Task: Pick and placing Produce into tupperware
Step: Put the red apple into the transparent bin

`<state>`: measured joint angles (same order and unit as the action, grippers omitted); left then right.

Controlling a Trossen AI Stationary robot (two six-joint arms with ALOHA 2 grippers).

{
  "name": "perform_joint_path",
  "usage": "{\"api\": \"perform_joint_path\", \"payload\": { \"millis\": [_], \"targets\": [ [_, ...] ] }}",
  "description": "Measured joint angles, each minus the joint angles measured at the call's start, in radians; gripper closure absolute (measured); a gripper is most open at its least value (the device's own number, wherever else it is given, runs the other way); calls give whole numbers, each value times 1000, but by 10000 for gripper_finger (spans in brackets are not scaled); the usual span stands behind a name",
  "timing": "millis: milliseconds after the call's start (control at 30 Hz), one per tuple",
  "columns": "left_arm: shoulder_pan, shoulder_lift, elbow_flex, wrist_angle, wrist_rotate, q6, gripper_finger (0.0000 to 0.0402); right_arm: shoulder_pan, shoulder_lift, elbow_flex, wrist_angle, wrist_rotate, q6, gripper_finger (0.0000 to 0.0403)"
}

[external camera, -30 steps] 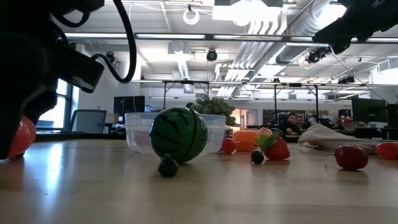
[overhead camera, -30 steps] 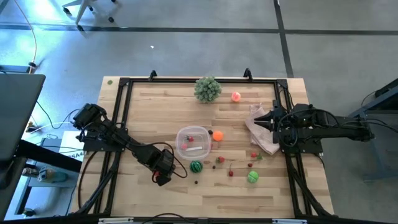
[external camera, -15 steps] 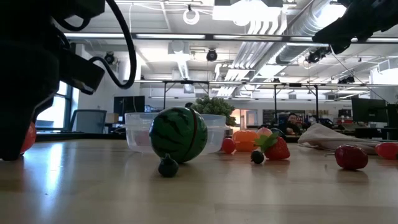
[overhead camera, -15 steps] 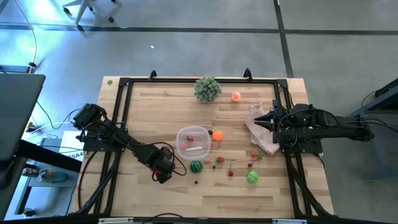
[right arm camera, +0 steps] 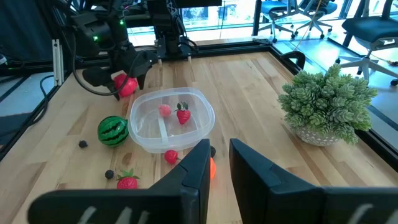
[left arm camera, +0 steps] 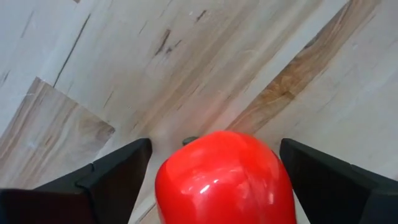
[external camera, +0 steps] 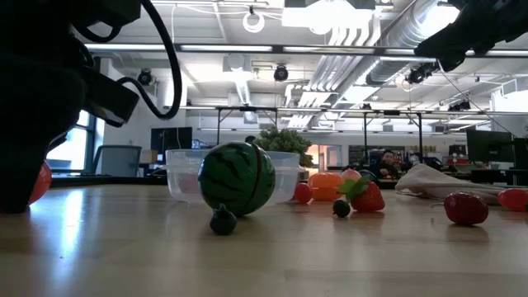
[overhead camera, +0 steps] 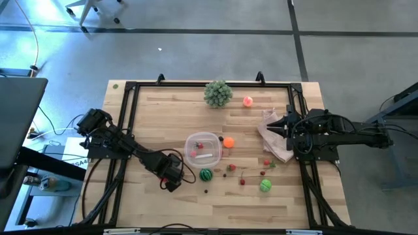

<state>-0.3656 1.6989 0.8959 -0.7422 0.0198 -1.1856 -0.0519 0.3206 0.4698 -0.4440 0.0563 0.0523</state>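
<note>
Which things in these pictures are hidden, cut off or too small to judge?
- High view: the left tool covers the red fruit under it.
- Left wrist view: the picture's lower edge cuts the red fruit; contact with the fingers is unclear.
- Low view: the watermelon ball hides part of the tupperware.
- High view: the dark berries are too small to identify.

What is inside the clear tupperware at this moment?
The tupperware holds a small strawberry and a small pink piece, with a pale strip on its floor. The high view shows the same; nothing inside is covered.
</note>
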Motion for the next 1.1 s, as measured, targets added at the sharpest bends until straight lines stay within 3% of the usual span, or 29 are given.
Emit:
{"api": "perform_joint_path", "payload": {
  "millis": [367,1100],
  "targets": [
    [1,0,0,-18,35,-67,75,0,0,0,0,0,0,351],
    [-26,-1,-1,-17,80,-144,85,0,0,0,0,0,0,351]
  ]
}}
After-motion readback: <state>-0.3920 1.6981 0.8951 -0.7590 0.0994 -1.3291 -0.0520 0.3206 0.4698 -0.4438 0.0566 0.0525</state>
